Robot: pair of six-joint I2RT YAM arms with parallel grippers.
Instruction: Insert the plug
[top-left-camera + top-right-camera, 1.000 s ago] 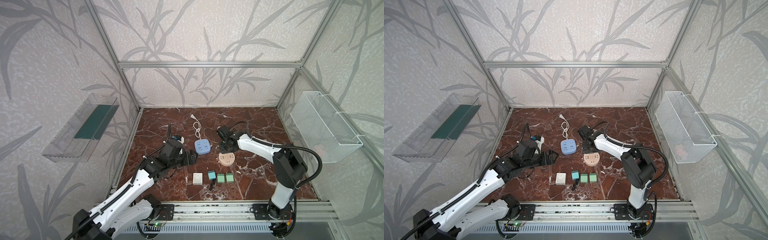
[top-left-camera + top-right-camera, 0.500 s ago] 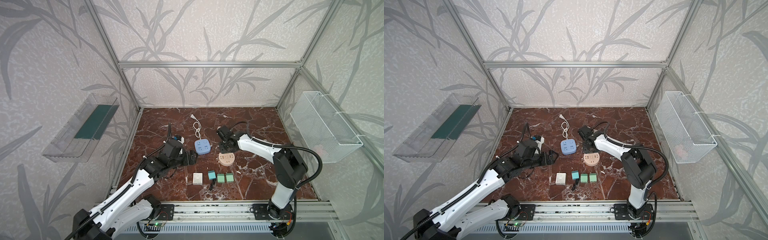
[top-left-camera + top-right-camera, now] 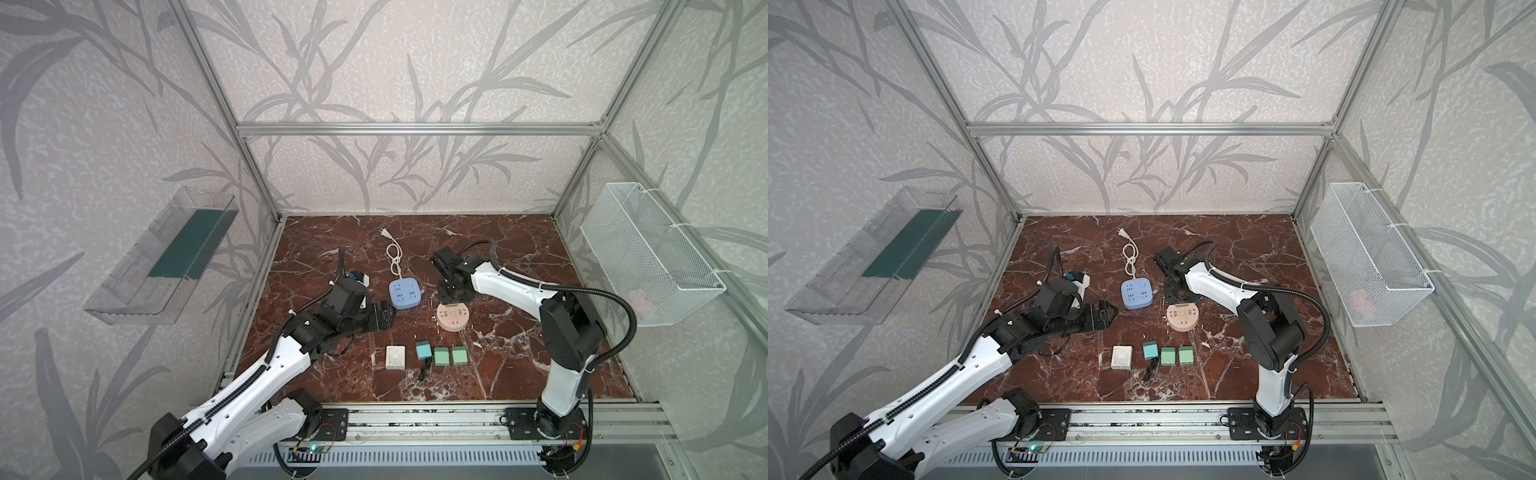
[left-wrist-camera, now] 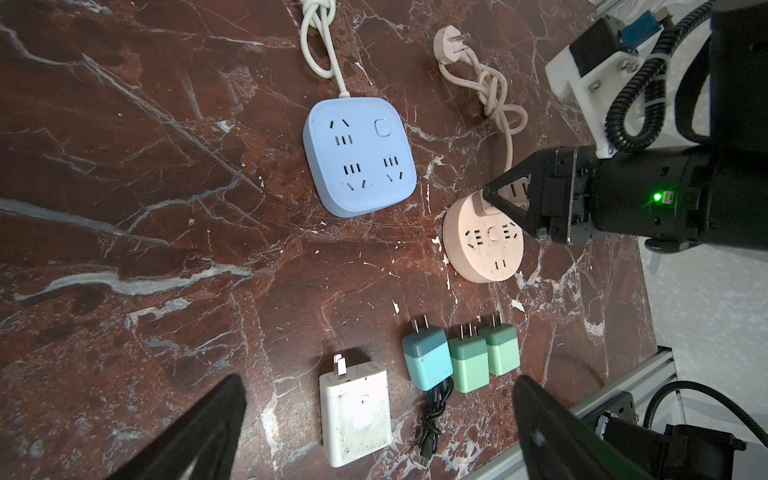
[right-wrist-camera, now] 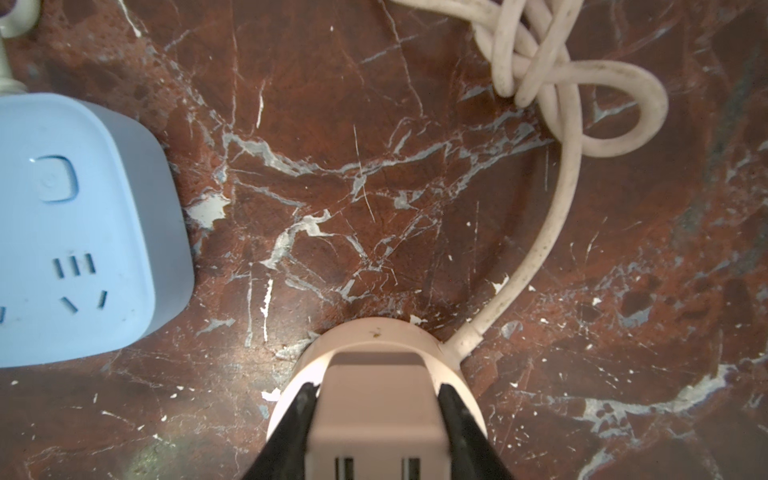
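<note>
plug: pink block (image 5: 376, 415) with two slots on its upper face. It stands on the round socket (image 4: 484, 253), at the edge where that socket's cord comes out.
seating: can't tell if the prongs are fully home; the base is hidden.
right fingers (image 5: 293, 428): pinching the plug on two opposite sides.
left fingers (image 4: 199, 432): spread wide and holding nothing, well apart from the round socket, out past the blue socket block (image 4: 359, 158).
step: final push-in, by my read.
how: hold the plug upright and press straight down along the prongs, with no twist. The load sits off-centre on the round socket, so expect it to tip or slide on the surface (image 4: 166, 208). If it shifts, brace its far rim with your left fingers. Let go only once the plug base sits flush.
count, sockets: 2 (round pink, square blue), each with 1 knotted cord.
count, pink plug: 1.
count, loose chargers: 4, in a row near the round socket on the side away from its cord.
breakdown: 1 white (image 4: 357, 415), 1 teal (image 4: 428, 359) with a black cable, 2 green (image 4: 469, 361).
</note>
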